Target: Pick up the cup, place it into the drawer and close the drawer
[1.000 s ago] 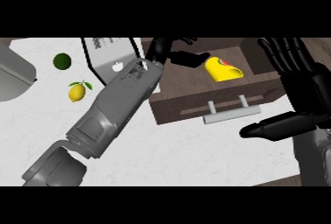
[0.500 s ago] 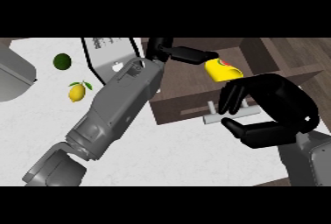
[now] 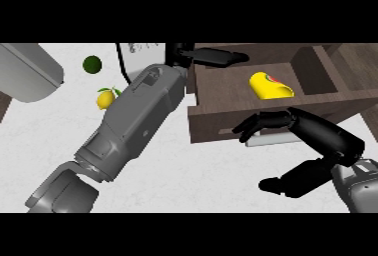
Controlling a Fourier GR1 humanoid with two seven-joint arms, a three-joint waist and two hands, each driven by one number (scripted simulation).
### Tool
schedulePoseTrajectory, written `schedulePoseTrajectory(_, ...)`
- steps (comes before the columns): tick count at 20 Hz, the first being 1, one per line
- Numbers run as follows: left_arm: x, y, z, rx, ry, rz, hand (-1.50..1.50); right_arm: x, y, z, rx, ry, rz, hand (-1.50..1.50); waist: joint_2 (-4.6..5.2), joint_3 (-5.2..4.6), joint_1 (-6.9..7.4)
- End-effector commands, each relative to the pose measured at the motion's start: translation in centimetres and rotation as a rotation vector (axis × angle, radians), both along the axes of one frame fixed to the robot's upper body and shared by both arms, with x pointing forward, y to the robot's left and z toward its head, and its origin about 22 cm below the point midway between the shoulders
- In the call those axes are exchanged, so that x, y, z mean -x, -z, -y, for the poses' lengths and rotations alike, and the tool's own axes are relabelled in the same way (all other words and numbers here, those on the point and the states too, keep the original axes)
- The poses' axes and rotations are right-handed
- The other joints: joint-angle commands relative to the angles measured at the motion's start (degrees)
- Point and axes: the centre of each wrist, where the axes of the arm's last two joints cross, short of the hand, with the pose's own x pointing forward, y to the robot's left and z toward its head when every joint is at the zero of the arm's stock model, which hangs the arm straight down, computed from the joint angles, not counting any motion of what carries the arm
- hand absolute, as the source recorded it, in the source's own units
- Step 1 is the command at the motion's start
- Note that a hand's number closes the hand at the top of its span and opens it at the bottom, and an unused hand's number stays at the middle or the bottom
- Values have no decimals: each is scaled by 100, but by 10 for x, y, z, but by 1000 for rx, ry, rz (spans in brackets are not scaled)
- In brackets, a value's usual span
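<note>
A yellow cup (image 3: 270,85) lies on its side inside the open brown drawer (image 3: 221,95), with no hand on it. My left hand (image 3: 210,56) hangs above the drawer's far left corner, fingers straight and open, pointing right. My right hand (image 3: 310,135) sits at the drawer's front panel. Its curled fingers (image 3: 258,123) rest over the pale handle (image 3: 269,140), and the thumb (image 3: 295,179) sticks out below.
A lemon (image 3: 108,97) and a green lime (image 3: 91,64) lie on the white counter at the left. A grey rounded object (image 3: 29,70) sits at the far left. A white box (image 3: 140,55) shows behind my left forearm. Brown wooden floor shows right of the drawer.
My left hand let go of the cup, which now lies in the drawer. My right hand came down from the upper right to the drawer's front handle.
</note>
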Motion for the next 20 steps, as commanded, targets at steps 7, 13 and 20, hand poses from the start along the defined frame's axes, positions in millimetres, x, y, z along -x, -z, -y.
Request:
schedulePoseTrajectory(7, -2, 19, -33, 79, -15, -8, -150, -1, 95, -22, 313, 147, -6, -150, -84, 2, 668)
schedulePoseTrajectory(13, 10, 48, -41, 140, 6, 1, -150, -41, 148, -25, 435, 148, -61, 150, -52, 8, 1007)
schedulePoseTrajectory(20, 17, 59, -73, 141, 3, 7, -150, -88, 152, 17, 328, 263, -2, 150, -17, 23, 1206)
